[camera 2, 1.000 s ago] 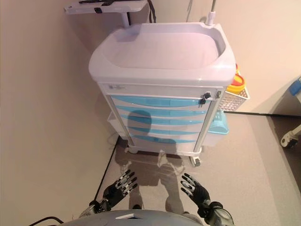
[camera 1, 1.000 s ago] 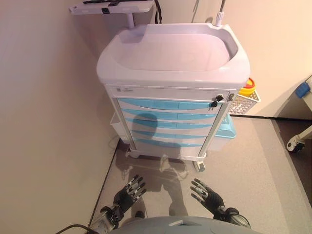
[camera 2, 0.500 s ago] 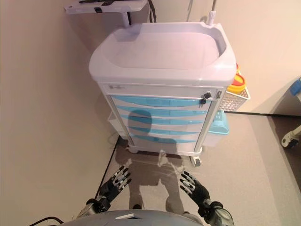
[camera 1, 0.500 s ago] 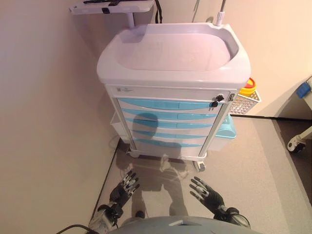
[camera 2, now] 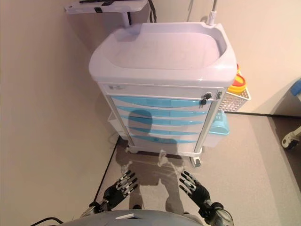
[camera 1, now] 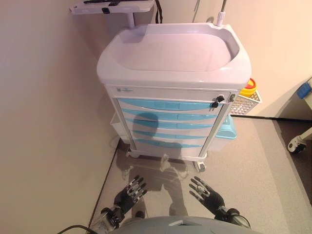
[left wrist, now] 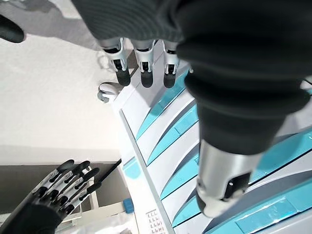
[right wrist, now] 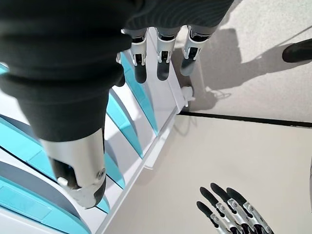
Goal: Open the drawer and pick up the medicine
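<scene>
A white medical cart (camera 1: 173,63) stands against the wall, with several blue-fronted drawers (camera 1: 168,105) stacked down its front, all closed. A black key sits in the lock (camera 1: 215,102) at the top drawer's right end. No medicine shows in any view. My left hand (camera 1: 129,191) hangs low over the floor in front of the cart, fingers straight and empty. To its right my right hand (camera 1: 206,191) hangs at the same height, also open and empty. Both are well short of the drawers.
A white wire basket (camera 1: 245,102) with a yellow container (camera 1: 249,87) hangs on the cart's right side, a pale blue bin (camera 1: 226,128) below it. A beige wall (camera 1: 48,122) runs close on the left. Another wheeled stand's caster (camera 1: 296,144) shows at right.
My left hand has shifted slightly right and back toward where it was a second ago. The right hand and the cart have stayed put.
</scene>
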`<state>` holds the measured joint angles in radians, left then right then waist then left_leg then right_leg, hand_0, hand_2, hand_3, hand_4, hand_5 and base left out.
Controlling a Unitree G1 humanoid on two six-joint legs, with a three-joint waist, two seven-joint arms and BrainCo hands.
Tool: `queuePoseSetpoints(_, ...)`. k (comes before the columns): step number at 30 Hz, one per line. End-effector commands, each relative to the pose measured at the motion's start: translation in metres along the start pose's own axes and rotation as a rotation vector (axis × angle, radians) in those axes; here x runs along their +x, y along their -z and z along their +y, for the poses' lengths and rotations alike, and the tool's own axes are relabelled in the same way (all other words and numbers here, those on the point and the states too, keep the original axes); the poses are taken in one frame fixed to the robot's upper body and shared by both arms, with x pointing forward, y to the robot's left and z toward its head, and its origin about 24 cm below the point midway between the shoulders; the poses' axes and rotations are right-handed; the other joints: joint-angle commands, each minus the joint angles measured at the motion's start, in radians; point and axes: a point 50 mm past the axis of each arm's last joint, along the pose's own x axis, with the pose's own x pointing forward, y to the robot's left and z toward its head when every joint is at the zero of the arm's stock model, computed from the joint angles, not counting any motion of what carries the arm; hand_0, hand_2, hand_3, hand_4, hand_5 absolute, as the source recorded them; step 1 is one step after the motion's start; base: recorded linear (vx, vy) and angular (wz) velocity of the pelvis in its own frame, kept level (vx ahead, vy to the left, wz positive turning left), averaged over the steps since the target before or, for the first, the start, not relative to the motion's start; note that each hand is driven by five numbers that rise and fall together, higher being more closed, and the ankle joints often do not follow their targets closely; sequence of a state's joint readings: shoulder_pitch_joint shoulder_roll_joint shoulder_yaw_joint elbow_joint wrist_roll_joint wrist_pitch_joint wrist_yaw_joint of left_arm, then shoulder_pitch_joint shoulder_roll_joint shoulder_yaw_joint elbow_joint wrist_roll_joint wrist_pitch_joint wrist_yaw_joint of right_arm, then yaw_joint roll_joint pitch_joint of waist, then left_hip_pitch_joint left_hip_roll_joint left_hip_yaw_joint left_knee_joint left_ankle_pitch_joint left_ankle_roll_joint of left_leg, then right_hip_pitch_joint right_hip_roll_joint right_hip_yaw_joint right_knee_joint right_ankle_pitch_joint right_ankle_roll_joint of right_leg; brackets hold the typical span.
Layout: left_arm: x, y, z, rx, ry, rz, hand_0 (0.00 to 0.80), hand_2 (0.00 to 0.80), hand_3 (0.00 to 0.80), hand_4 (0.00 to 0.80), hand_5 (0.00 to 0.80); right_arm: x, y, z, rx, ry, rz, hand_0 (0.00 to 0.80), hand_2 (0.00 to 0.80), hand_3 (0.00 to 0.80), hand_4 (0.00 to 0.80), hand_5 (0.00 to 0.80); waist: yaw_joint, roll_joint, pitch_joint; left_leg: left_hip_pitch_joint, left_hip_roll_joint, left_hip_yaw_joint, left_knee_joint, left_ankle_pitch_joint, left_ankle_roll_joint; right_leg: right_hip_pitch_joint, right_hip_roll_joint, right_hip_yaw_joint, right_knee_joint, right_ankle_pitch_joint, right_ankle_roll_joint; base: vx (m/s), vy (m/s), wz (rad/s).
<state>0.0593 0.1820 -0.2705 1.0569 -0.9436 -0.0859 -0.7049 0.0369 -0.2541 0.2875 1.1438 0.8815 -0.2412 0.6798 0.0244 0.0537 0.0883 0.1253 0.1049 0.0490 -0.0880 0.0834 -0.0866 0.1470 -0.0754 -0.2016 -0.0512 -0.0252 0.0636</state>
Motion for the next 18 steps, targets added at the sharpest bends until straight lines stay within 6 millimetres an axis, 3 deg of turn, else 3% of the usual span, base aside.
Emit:
queuePoseSetpoints(1,0.016,-0.009,-0.009,-0.02,0.047,0.001,0.0,0.0,0.0,0.0,0.0,0.017,-0.013,0.012,-0.008,-0.053,-0.028,0.0,0.0,0.0,0.0,0.0,0.008,-0.029,0.017,-0.026,-0.065,0.008,0.015,-0.078,0.01,-0.035,-0.038,-0.033,0.014,0.031,0.053,0.0,0.0,0.0)
queuePoseSetpoints(10,0.012,-0.003,-0.006,-0.11,0.027,0.008,0.0,0.0,0.0,0.0,0.0,0.014,-0.013,0.008,-0.003,-0.006,-0.041,0.0,0.0,0.0,0.0,0.0,0.004,-0.022,0.04,-0.041,-0.054,-0.003,0.025,-0.074,0.014,-0.066,-0.057,-0.024,0.079,0.005,0.054,0.056,0.019,0.0)
queuePoseSetpoints(14,0.012,0.0,-0.009,-0.173,0.052,-0.009,0.0,0.0,0.0,0.0,0.0,0.013,-0.017,0.005,-0.008,0.025,-0.061,0.0,0.0,0.0,0.0,0.0,-0.001,-0.022,0.074,-0.092,-0.057,-0.018,0.114,-0.096,0.02,-0.117,-0.068,-0.006,0.157,-0.023,0.043,0.031,0.041,0.02)
queuePoseSetpoints(18,0.019,-0.011,-0.018,-0.243,0.141,-0.078,0.0,0.0,0.0,0.0,0.0,0.015,-0.033,0.004,-0.042,0.022,-0.114,0.0,0.0,0.0,0.0,0.0,-0.007,-0.023,0.157,-0.195,-0.074,-0.037,0.238,-0.127,0.028,-0.224,-0.082,0.008,0.285,-0.059,0.025,-0.115,0.069,0.05)
